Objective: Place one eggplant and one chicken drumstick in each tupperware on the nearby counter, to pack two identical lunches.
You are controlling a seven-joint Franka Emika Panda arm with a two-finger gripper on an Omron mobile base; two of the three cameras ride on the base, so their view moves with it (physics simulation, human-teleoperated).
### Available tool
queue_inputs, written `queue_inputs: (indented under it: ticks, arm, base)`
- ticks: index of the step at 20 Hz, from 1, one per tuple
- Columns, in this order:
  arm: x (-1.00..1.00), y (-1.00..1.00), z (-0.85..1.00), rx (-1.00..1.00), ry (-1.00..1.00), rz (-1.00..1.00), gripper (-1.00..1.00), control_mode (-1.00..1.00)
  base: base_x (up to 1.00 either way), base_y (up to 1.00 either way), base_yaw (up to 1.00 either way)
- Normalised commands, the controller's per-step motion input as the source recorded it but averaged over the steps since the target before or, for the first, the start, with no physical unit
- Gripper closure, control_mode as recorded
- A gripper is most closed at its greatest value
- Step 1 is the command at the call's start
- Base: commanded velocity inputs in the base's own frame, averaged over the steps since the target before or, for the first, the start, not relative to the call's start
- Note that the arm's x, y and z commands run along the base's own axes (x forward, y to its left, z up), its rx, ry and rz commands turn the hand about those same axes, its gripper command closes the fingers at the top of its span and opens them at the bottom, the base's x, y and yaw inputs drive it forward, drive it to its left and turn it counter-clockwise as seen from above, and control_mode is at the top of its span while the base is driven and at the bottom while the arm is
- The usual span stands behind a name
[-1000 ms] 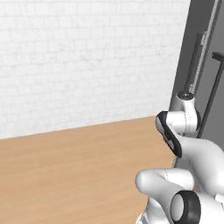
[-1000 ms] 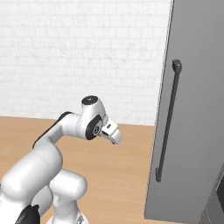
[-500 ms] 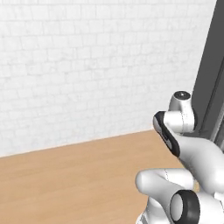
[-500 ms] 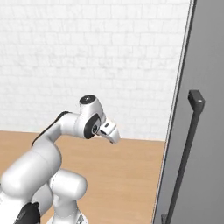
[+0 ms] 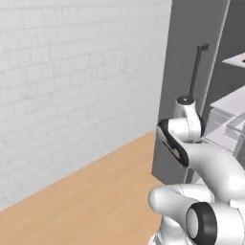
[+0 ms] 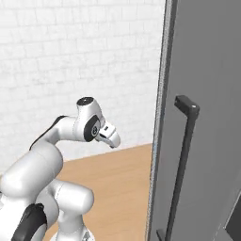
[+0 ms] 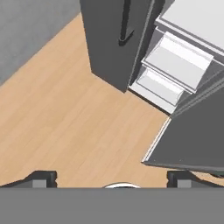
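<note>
The floor was smooth light-brown wood planking with a faint straight grain, meeting a white wall of painted brick with shallow mortar lines. Two tall, flat, matte dark-grey fridge doors were in view: one door was shut and carried a slim black bar handle, and the other door swung out at an angle beside it. Between them, three white, glossy, box-like shelves stepped down in tiers. The white arm's tool hung over the bare floor with its two small dark fingertips spread to their widest, gripping nothing. From the right base view, the tool pointed down beside the door edge. Neither tupperware nor worktop could be placed from these views.
</note>
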Motion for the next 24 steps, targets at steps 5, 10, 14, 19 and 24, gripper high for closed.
queue_inputs:
  ticks: [5,10,14,19,24]
  arm:
    - [0.0,0.0,0.0,0.0,0.0,0.0,-1.0,1.0]
    - [0.0,0.0,0.0,0.0,0.0,0.0,-1.0,1.0]
    - [0.0,0.0,0.0,0.0,0.0,0.0,-1.0,1.0]
    - [0.0,0.0,0.0,0.0,0.0,0.0,-1.0,1.0]
    - [0.0,0.0,0.0,0.0,0.0,0.0,-1.0,1.0]
  base:
    - [0.51,0.22,-0.83]
    - [0.73,0.83,-0.69]
    - [0.82,0.92,-0.53]
    - [0.72,0.31,-0.63]
    - [0.11,-0.04,-0.14]
